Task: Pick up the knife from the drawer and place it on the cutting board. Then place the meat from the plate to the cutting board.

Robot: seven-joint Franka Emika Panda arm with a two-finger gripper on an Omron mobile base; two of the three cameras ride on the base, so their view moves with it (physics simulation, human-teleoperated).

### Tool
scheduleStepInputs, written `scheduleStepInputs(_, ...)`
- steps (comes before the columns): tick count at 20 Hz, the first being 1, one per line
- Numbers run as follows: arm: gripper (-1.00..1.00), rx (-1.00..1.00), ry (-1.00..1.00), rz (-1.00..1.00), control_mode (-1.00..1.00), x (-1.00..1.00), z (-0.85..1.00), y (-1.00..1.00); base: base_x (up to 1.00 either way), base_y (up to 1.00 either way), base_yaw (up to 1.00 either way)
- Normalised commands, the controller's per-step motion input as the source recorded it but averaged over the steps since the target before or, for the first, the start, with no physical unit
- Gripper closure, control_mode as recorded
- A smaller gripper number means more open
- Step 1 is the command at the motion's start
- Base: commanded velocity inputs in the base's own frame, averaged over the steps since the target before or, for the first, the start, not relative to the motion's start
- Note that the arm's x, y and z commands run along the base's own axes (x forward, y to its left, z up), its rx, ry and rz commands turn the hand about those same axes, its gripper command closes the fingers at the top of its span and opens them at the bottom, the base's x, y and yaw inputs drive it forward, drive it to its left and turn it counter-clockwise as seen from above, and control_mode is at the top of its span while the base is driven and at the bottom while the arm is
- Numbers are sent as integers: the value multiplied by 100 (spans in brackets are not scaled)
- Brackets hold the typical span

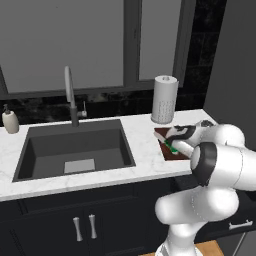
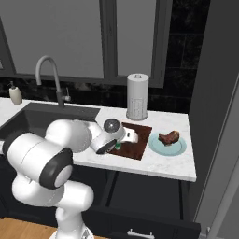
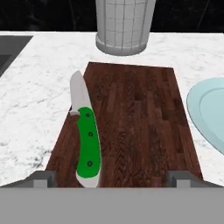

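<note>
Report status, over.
Hand open above the cutting board. Knife flat along the board's edge. Meat on the plate. Nothing in the way.

A paper-towel roll (image 1: 164,99) stands upright at the back of the white marble surface (image 1: 142,145). Left of it lies a dark sink (image 1: 75,148) with a faucet (image 1: 70,95); a soap bottle (image 1: 10,120) stands beyond.

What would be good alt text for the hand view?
A green-handled knife lies on the left side of a dark wooden cutting board on a white marble counter. A paper-towel roll stands behind the board; a pale blue plate's edge shows right.
</note>
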Motion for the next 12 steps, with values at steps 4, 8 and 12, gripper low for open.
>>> scheduleStepInputs(4,-100,11,15,0,-100,2,100,-27,0,0,0)
scheduleStepInputs(8,-100,0,30,0,-100,0,100,-38,0,0,0)
scheduleStepInputs(12,-100,0,28,0,-100,-3,88,-53,0,0,0)
